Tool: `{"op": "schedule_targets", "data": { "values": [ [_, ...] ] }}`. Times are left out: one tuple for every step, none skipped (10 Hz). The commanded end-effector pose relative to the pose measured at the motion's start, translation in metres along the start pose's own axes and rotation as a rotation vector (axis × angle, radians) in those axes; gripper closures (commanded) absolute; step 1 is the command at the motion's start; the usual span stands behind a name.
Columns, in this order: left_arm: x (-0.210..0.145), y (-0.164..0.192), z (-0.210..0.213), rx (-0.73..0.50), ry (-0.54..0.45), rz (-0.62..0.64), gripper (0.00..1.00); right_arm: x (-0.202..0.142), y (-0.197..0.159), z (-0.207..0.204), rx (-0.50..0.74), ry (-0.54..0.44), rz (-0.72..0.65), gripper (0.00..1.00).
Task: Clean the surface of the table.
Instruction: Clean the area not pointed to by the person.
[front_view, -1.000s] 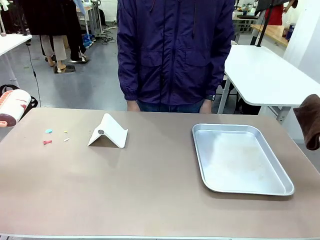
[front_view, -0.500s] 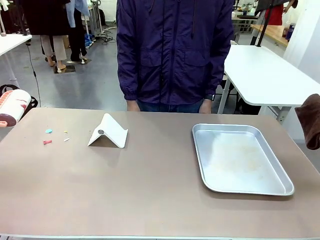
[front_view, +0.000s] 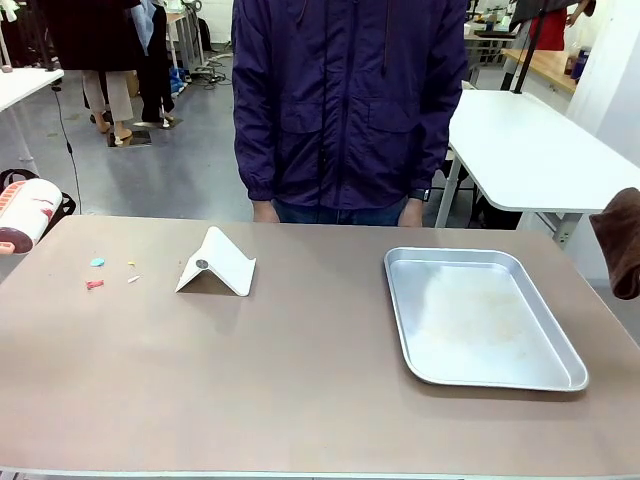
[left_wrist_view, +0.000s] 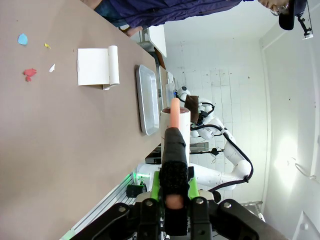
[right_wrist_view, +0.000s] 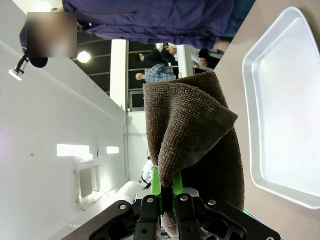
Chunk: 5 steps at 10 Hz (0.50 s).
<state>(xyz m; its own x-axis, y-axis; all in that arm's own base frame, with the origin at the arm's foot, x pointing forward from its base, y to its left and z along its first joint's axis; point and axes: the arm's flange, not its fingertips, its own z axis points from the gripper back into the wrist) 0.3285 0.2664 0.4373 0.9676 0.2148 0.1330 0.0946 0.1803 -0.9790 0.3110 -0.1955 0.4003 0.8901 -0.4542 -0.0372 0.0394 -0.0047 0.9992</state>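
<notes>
Clenched on the black handle of a roller (left_wrist_view: 175, 150), the left jaws appear in the left wrist view with green pads (left_wrist_view: 156, 186) pressed to either side of the handle and the white roll standing past its tip; beyond lies the surface (left_wrist_view: 65, 145), taupe-brown, bearing a blue scrap (left_wrist_view: 22, 38), a red scrap (left_wrist_view: 30, 74), a white folded card (left_wrist_view: 97, 66) and, farther along, a silver tray (left_wrist_view: 147, 100). In the right wrist view the right jaws are clamped on a brown cloth (right_wrist_view: 195, 140), which rises in a fold above them, with the tray's rim near it and a strip of the surface next to the person's purple jacket (right_wrist_view: 165, 20). Across the front view the surface spreads from edge to edge, the scraps near its left end, the card beside them toward the middle, the tray well apart on the right half, the cloth at the right border, the roller at the left border, and the person standing at the far side
</notes>
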Motion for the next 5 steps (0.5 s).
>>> {"op": "schedule_targets", "data": {
  "values": [
    [-0.0027,-0.0004,0.0013,-0.007,0.003,-0.017,1.00,0.0001,0.0035,0.0009,0.030,-0.007,0.006,0.90],
    [-0.0027,-0.0004,0.0013,-0.007,0.003,-0.017,1.00,0.0001,0.0035,0.0009,0.030,-0.007,0.006,0.90],
    [-0.0027,-0.0004,0.0013,-0.007,0.003,-0.017,1.00,0.0001,0.0035,0.0009,0.030,-0.007,0.006,0.90],
    [-0.0027,-0.0004,0.0013,-0.007,0.003,-0.017,1.00,0.0001,0.0035,0.0009,0.030,-0.007,0.006,0.90],
    [-0.0027,-0.0004,0.0013,-0.007,0.003,-0.017,1.00,0.0001,0.0035,0.0009,0.030,-0.007,0.006,0.90]
  ]
}}
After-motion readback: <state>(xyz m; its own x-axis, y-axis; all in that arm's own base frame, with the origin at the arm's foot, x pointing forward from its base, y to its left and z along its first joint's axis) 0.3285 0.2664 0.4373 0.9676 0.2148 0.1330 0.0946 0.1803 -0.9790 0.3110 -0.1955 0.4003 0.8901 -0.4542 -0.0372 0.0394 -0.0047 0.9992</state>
